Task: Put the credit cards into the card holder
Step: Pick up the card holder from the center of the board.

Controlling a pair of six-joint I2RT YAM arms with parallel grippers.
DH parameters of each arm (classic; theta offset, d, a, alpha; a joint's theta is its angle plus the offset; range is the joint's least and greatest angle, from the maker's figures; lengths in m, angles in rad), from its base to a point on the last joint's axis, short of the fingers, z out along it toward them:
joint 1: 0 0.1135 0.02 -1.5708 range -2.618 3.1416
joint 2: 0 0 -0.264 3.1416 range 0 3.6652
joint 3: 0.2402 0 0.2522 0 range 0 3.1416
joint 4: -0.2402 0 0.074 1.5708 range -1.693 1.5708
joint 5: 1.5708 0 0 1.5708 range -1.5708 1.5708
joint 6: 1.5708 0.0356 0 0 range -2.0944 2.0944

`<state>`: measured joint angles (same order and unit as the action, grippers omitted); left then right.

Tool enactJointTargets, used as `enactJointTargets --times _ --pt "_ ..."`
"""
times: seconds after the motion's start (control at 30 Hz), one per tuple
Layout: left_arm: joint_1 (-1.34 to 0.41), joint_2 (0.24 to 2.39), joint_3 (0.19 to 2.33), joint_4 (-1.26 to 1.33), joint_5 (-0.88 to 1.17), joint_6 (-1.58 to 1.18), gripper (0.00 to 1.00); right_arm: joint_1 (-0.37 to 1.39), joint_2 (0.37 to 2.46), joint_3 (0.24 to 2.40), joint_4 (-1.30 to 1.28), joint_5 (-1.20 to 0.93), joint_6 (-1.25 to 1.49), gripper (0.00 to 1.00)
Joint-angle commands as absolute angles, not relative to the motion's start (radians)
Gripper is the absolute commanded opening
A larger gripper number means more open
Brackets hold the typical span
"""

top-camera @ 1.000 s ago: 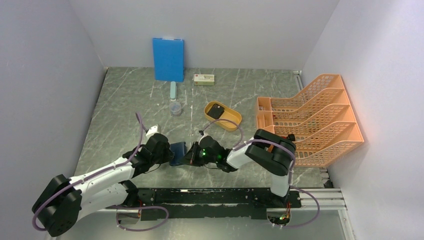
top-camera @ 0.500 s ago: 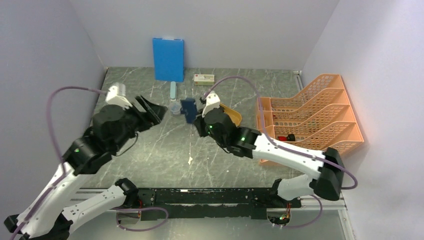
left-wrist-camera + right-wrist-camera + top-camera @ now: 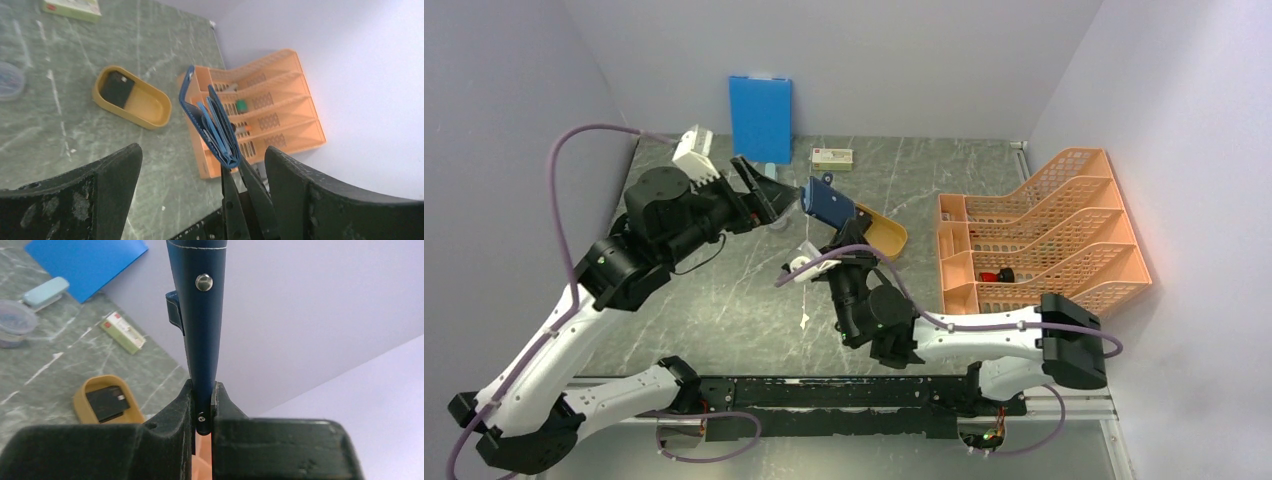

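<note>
The navy-blue card holder (image 3: 829, 203) hangs in the air above the back of the table, slightly spread, with lighter blue pockets showing (image 3: 212, 125). My right gripper (image 3: 843, 229) is shut on its lower edge from below (image 3: 202, 407); a snap stud shows on its side (image 3: 204, 282). My left gripper (image 3: 782, 198) is raised just left of the holder and stands wide open, with the holder between and beyond its fingers (image 3: 202, 151) and not touching them. A black card (image 3: 106, 403) lies in the yellow oval tray (image 3: 886, 238).
An orange file rack (image 3: 1044, 240) fills the right side. At the back wall stand a bright blue board (image 3: 760, 118), a pale blue bar (image 3: 45, 290) and a small green-white box (image 3: 832, 158). A clear cup (image 3: 15, 320) sits nearby, and a white scrap (image 3: 804, 320) lies mid-table.
Both arms rose from the front of the table to above its back. The left gripper opened wide; the right gripper kept its hold of the card holder.
</note>
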<state>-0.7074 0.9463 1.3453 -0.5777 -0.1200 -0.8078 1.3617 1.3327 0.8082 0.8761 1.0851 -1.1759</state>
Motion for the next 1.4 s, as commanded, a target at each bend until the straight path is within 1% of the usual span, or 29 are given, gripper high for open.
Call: enactJointTargets --times 0.0,0.2,0.43,0.63,0.7,0.9,1.07,1.1,1.27,1.33,1.37 --pt "-0.703 0.94 1.318 -0.451 0.071 -0.838 0.97 1.398 1.372 0.818 1.331 1.138 -1.608 0.0" --pt "-0.704 0.916 1.25 -0.388 0.133 -0.819 0.97 1.443 1.47 0.83 1.498 1.123 -1.779 0.0" --pt "-0.704 0.919 1.219 -0.354 0.171 -0.805 0.96 1.455 1.56 0.875 1.6 1.114 -1.858 0.0" --pt "-0.704 0.933 1.194 -0.374 0.16 -0.802 0.79 1.462 1.581 0.905 1.627 1.118 -1.885 0.0" --pt "-0.704 0.931 1.173 -0.371 0.149 -0.808 0.75 1.468 1.578 0.903 1.631 1.12 -1.889 0.0" --pt "-0.704 0.946 1.127 -0.328 0.162 -0.829 0.74 1.485 1.566 0.899 1.642 1.13 -1.903 0.0" --pt "-0.704 0.955 1.117 -0.296 0.161 -0.844 0.6 1.495 1.565 0.897 1.647 1.132 -1.905 0.0" --pt "-0.704 0.956 1.118 -0.296 0.155 -0.847 0.59 1.496 1.565 0.897 1.649 1.131 -1.906 0.0" --pt "-0.704 0.947 1.12 -0.289 0.112 -0.873 0.62 1.503 1.574 0.902 1.658 1.134 -1.912 0.0" --pt "-0.704 0.95 1.125 -0.292 0.107 -0.876 0.61 1.507 1.577 0.902 1.66 1.134 -1.913 0.0" --pt "-0.704 0.956 1.129 -0.294 0.111 -0.876 0.58 1.508 1.575 0.903 1.661 1.135 -1.913 0.0"
